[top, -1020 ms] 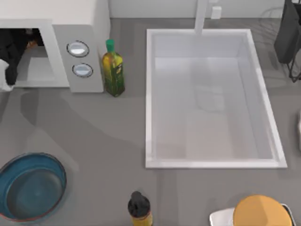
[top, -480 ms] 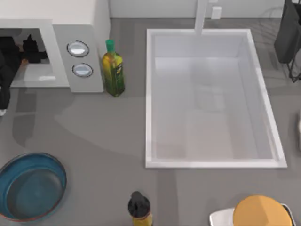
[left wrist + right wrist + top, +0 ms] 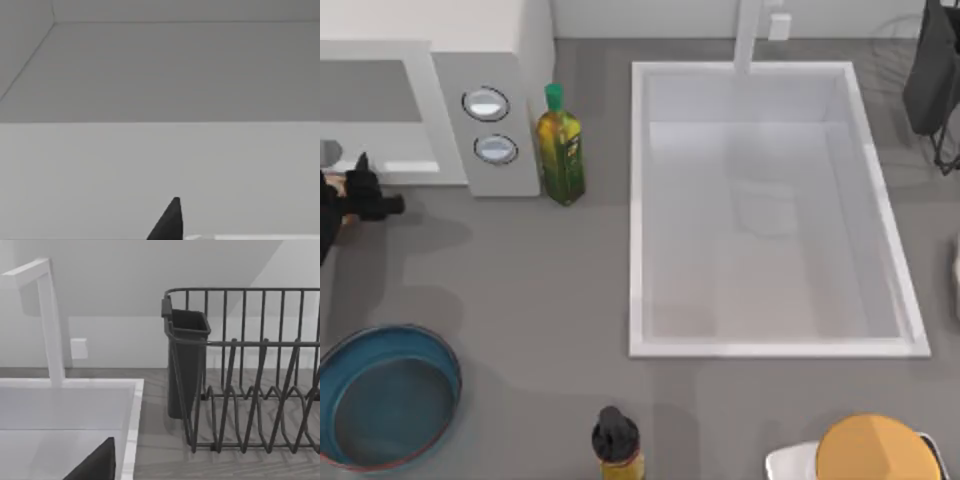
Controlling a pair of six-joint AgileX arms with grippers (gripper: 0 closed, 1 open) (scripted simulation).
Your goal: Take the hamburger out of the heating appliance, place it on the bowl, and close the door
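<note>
**Left gripper out front of the microwave, bowl waiting below**

Far left of the table: the left gripper [image 3: 362, 196] hangs just in front of the heating appliance [image 3: 510, 60], outside its grey cavity. I cannot tell whether it is spread or clamped. A tan sliver tucked under it may be the hamburger [image 3: 348, 214], but it is too small to be sure.

Nearer the camera sits the bowl [image 3: 450, 365], well apart from the gripper, with bare grey table between them.

The step in hand looks like the carry. To do it well, travel level and straight toward the bowl, stop over its middle rather than its rim, and lower before letting go so the bun does not roll. The door is not yet closed.

Further right stand the green bottle [image 3: 560, 150] beside the knobs [image 3: 486, 103], then the sink [image 3: 638, 200]. Far right, the right gripper [image 3: 97, 462] sits parked by the dish rack [image 3: 250, 390]; I cannot tell its state.
</note>
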